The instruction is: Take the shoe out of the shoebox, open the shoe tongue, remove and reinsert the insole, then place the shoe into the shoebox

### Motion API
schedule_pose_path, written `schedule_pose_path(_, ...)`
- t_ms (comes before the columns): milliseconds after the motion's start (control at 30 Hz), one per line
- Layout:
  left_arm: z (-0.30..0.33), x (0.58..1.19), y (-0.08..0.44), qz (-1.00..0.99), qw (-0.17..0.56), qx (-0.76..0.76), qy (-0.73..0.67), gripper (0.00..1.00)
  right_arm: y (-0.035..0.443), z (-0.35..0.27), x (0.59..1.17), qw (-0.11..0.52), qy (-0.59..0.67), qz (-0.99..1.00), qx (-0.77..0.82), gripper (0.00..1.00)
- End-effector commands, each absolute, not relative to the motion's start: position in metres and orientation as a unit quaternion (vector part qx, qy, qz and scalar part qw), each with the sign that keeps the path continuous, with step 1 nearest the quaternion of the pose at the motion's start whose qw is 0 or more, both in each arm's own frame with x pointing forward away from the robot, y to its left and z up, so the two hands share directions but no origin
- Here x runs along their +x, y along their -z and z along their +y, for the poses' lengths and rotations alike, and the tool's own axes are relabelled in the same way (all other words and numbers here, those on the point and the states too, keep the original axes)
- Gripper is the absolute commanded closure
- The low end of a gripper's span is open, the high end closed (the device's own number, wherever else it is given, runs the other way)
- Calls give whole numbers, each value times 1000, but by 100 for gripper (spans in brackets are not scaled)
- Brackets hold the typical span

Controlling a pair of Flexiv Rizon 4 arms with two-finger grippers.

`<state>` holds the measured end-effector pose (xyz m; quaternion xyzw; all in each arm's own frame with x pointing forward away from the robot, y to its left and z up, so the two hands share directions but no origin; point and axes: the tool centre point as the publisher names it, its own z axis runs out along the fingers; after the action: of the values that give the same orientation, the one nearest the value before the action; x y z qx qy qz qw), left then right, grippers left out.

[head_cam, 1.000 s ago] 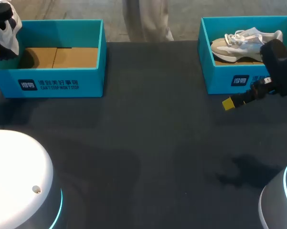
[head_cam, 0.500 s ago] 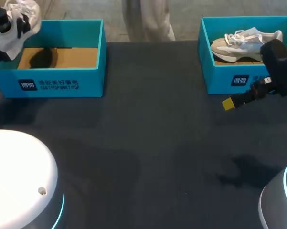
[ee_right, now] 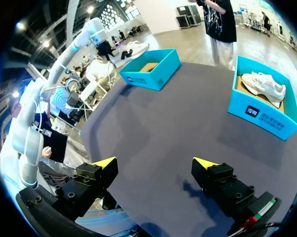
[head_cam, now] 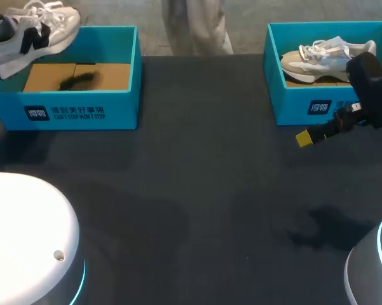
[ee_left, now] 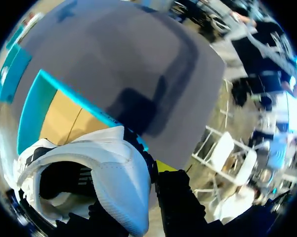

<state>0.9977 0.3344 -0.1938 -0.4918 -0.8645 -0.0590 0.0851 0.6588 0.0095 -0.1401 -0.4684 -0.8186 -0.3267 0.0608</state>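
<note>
My left hand [ee_left: 148, 183], clamped on the white shoe [head_cam: 32, 32], holds it in the air above the far-left shoebox [head_cam: 82, 111]. My right hand [ee_right: 155, 173] hangs with fingers apart over the table [head_cam: 197, 190] at the right. My judgement: keep the grip firm, carry the shoe clear of the box wall, and set it sole-down mid-table, within reach of both hands.

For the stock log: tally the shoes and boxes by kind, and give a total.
Shoes: 2 (held shoe, boxed shoe)
Boxes: 2 (left box, right box)
Total: 4
</note>
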Motion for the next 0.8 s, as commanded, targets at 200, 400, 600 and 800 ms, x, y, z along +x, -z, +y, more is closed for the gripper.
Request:
schedule_pose_path(200, 338, 1000, 190, -760, 87, -642, 47, 100, 140, 11, 661, 62, 324, -819, -470, 0)
schedule_pose_path(400, 338, 1000, 190, -760, 87, -642, 47, 100, 140, 11, 661, 62, 324, -819, -470, 0)
schedule_pose_path(600, 338, 1000, 190, -760, 87, -642, 47, 100, 140, 11, 661, 62, 324, -819, -470, 0)
schedule_pose_path(800, 337, 1002, 190, -741, 82, -664, 57, 100, 140, 11, 661, 62, 324, -819, -470, 0)
